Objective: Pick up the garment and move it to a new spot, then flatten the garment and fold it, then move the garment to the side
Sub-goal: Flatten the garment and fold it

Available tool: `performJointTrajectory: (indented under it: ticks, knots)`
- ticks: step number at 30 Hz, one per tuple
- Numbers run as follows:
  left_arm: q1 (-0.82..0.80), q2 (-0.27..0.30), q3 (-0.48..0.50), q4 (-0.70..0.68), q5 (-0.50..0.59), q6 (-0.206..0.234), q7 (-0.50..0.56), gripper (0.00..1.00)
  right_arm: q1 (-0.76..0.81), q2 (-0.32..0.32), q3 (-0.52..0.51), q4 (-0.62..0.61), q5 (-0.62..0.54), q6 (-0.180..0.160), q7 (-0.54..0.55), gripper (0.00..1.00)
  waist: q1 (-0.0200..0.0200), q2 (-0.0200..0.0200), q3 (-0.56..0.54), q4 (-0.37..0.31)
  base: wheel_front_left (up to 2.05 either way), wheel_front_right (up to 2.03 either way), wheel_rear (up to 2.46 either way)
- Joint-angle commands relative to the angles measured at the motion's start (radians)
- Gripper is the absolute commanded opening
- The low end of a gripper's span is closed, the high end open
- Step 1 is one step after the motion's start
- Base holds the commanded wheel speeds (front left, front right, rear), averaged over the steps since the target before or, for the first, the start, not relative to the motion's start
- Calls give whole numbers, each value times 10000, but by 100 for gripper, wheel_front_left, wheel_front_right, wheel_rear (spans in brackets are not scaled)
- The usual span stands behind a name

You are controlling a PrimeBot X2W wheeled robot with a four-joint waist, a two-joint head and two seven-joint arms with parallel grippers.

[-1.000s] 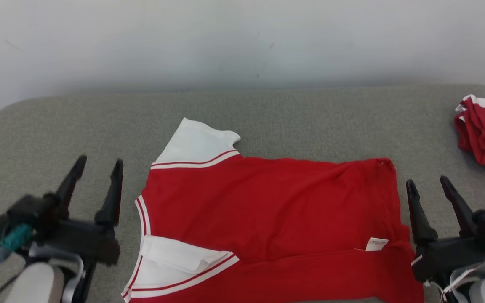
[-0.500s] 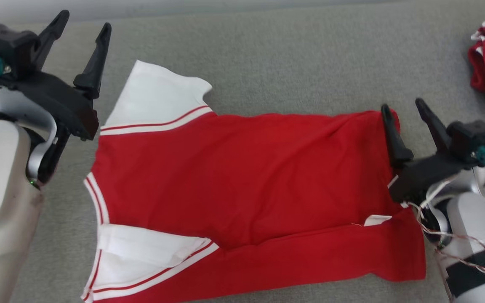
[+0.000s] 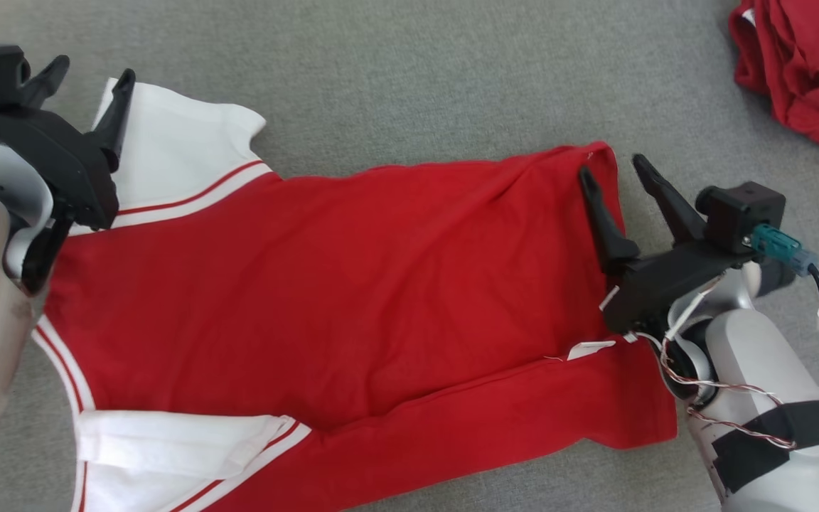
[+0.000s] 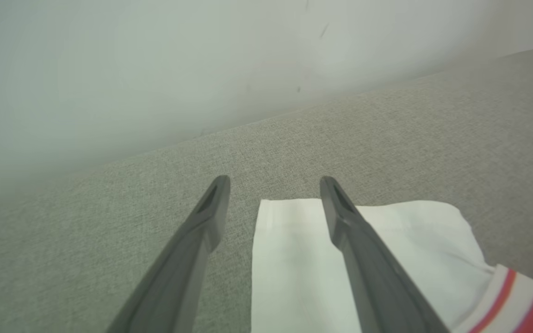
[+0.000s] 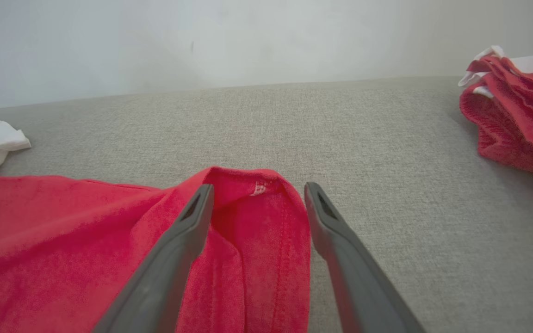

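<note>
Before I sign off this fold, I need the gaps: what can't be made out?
Head view: near sleeve runs off the bottom edge.
Head view: left gripper covers part of the far sleeve.
Head view: red pile cut by the corner.
Right wrist view: whether right gripper touches the garment.

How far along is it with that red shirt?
Done: the red shirt lies spread on the grey surface, near edge seemingly folded over. In hand: the open left pincer at the white sleeve, right pincer at the hem corner. Remaining: finish folding, move it aside.
</note>
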Motion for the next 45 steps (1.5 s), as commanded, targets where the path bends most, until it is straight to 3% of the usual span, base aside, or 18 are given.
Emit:
performJointTrajectory:
  ticks: [1, 16, 31, 36, 38, 39, 40, 41, 42, 45]
  knots:
    - [-196, 124, -173, 175, -97, 18, -33, 100, -176, 86, 92, -81, 86, -22, 26, 100, -1, -2, 254, -226, 0, 0, 0]
    - [-1344, 334, -1690, 1695, -1102, 17, -159, 100, 104, 443, 784, -1483, 1016, -22, 175, 100, -1, -2, 616, -462, 0, 0, 0]
    - [-1521, 376, -2669, 2106, -1979, 23, 439, 100, -602, 962, 602, -251, 1070, -22, 210, 100, -1, -2, 807, -228, 0, 0, 0]
    - [-1499, 252, -2928, 2139, -2293, 23, 451, 100, -943, 1110, -113, 383, 965, -22, 111, 100, -1, -2, 795, -69, 0, 0, 0]
    - [-1484, 230, -3028, 2130, -2385, 23, 439, 80, -1060, 1191, -346, 579, 969, -22, 91, 100, -1, -2, 797, -7, 0, 0, 0]
    - [-1471, 230, -3062, 2136, -2439, 23, 433, 41, -1106, 1212, -394, 691, 962, -22, 145, 93, -1, -2, 798, 19, 0, 0, 0]
    - [-1459, 240, -3094, 2152, -2505, 23, 408, 26, -1128, 1232, -424, 759, 940, -22, 150, 45, -1, -2, 797, 38, 0, 0, 0]
    - [-1445, 243, -3145, 2151, -2574, 23, 375, 0, -1140, 1246, -426, 817, 944, -22, 137, 13, -1, -2, 797, 55, 0, 0, 0]
    - [-1430, 235, -3163, 2127, -2677, 23, 344, 0, -1144, 1264, -392, 861, 952, -22, 119, 0, -1, -2, 797, 69, 0, 0, 0]
    - [-1425, 272, -3203, 2022, -2934, 24, 119, 0, -1168, 1300, -356, 956, 1027, -22, -6, 0, -1, -2, 752, 97, 0, 0, 0]
